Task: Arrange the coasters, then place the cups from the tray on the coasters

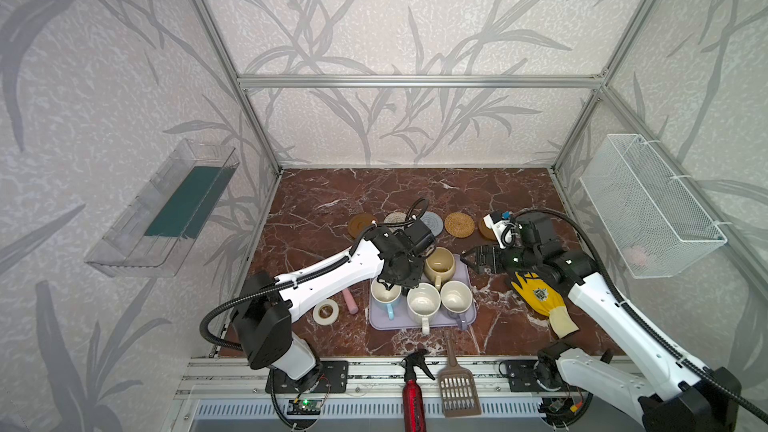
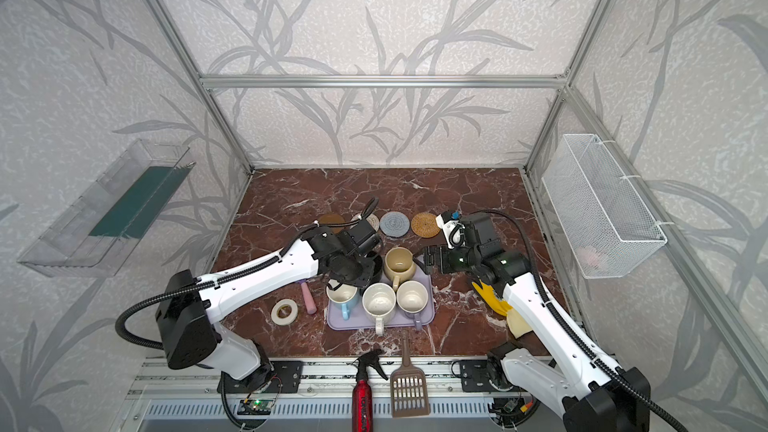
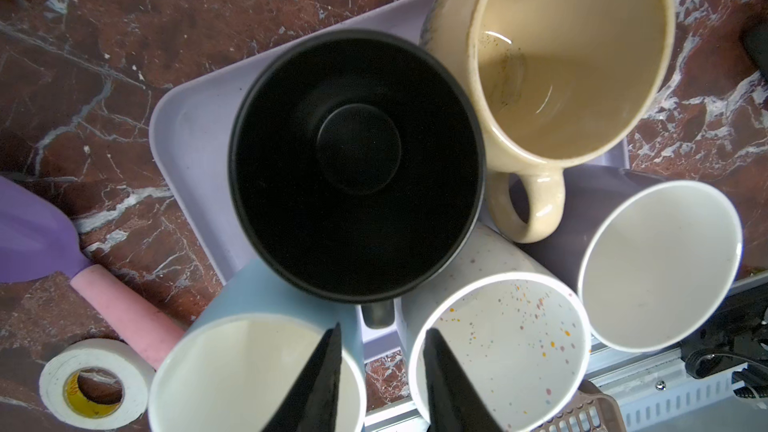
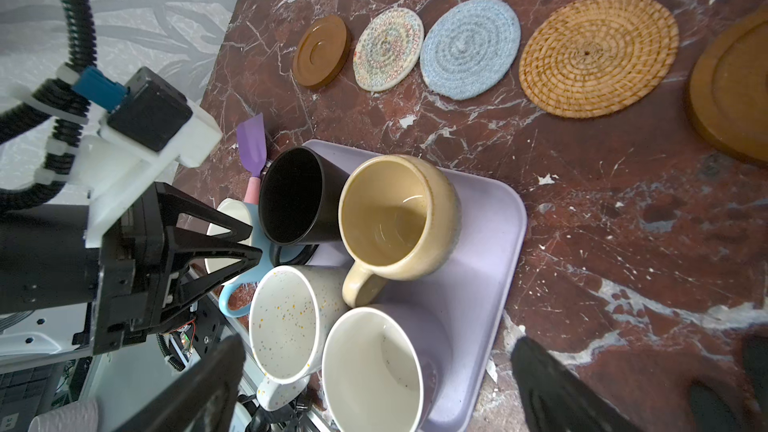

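Left wrist view, listed outward from the tray (image 3: 195, 114): left gripper (image 3: 381, 332), fingers partly spread, tips at the handle of the black mug (image 3: 357, 160). On the tray I count light blue mug (image 3: 257, 297), white mug (image 3: 498, 347), lavender mug (image 3: 656, 268), then that black mug, beige mug (image 3: 573, 64). Just beside the tray, right gripper (image 1: 471, 260), spread wide. Beyond it, five coasters (image 4: 469, 47) in a row.

I log on the marble tabletop (image 1: 332, 201): tape roll (image 1: 325, 312) at 8 o'clock, pink-handled spatula (image 1: 350, 300) just beside it (blade purple), yellow glove (image 1: 536, 295) at 4, red spray bottle (image 1: 412, 392) and brown scoop (image 1: 457, 388) at 6.
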Controlling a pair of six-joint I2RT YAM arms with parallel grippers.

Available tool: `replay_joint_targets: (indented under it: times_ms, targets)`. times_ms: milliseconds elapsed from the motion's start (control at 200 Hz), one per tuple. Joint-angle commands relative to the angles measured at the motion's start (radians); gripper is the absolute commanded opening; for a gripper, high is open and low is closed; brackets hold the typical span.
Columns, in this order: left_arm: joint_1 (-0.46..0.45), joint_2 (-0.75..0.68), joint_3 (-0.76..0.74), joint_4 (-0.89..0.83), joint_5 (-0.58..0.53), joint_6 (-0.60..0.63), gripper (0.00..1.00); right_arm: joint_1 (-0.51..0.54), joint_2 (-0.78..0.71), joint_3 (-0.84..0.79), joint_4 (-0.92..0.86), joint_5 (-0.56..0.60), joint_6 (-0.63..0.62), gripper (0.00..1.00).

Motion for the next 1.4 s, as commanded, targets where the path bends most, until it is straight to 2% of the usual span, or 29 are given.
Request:
replay_joint_targets:
  times_ms: [0, 235, 685, 815, 1150, 1395]
  targets:
    - [-0.005, 0.024, 0.029, -0.038, -0.019, 0.005, 0.36, 0.003, -0.017, -0.017, 0.018, -0.003, 0.009, 0.99]
    - [-0.008, 0.049, 0.038, -0.044, -0.032, 0.002, 0.31, 0.003, -0.017, -0.030, 0.029, 0.000, 0.014, 0.99]
    - [-0.008, 0.105, 0.079, -0.062, -0.099, 0.003, 0.30, 0.003, -0.014, -0.052, 0.035, 0.012, 0.010, 0.99]
    - [-0.007, 0.111, 0.074, -0.059, -0.106, -0.002, 0.24, 0.003, -0.020, -0.057, 0.028, 0.017, 0.006, 0.99]
    - [-0.007, 0.102, 0.071, -0.048, -0.161, -0.022, 0.27, 0.003, -0.015, -0.073, 0.044, 0.022, 0.013, 0.99]
    - [-0.007, 0.107, 0.083, -0.045, -0.129, -0.016, 0.31, 0.003, -0.027, -0.087, 0.046, 0.025, 0.013, 0.99]
